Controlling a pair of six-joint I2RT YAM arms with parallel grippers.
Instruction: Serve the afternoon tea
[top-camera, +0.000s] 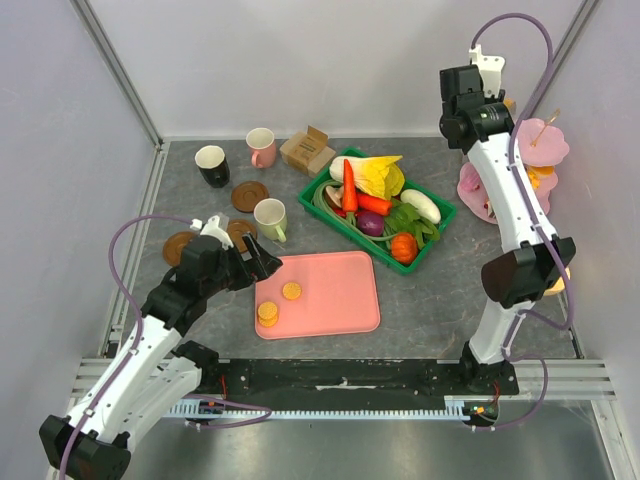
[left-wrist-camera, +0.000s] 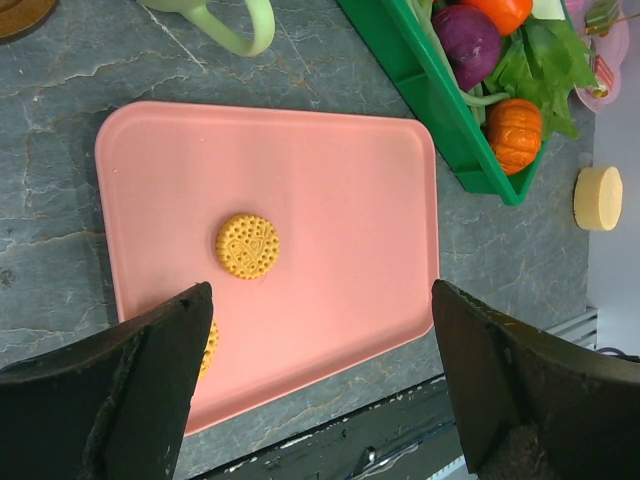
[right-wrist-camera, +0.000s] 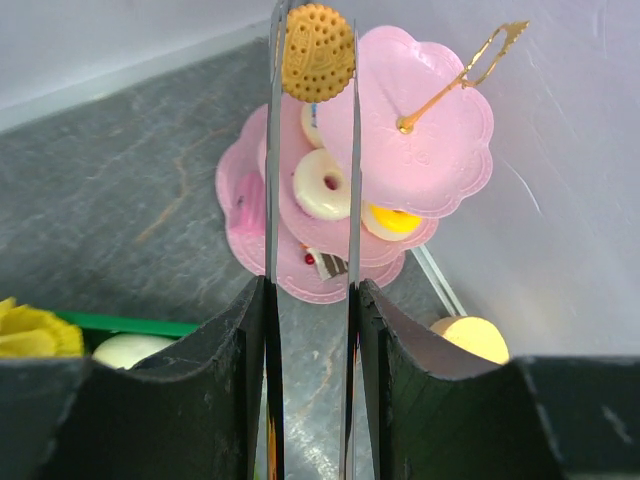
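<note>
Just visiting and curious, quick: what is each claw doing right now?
Left gripper: open, empty, above the pink tray.
Right gripper: closed on a round orange biscuit.

Three mugs (top-camera: 211, 165) (top-camera: 261, 146) (top-camera: 270, 218), three coasters (top-camera: 249, 196) (top-camera: 180, 247) (top-camera: 240, 233), four biscuits (top-camera: 292, 291) (top-camera: 268, 313) (right-wrist-camera: 318, 39) — perhaps two donuts (right-wrist-camera: 321, 184) (right-wrist-camera: 392, 222)

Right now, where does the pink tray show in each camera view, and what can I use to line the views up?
Top external: the pink tray lies low in the centre, just beyond the arm bases.
Left wrist: the tray fills the middle.
Right wrist: not in it.
Shared landmark: the green basket, in all three.
</note>
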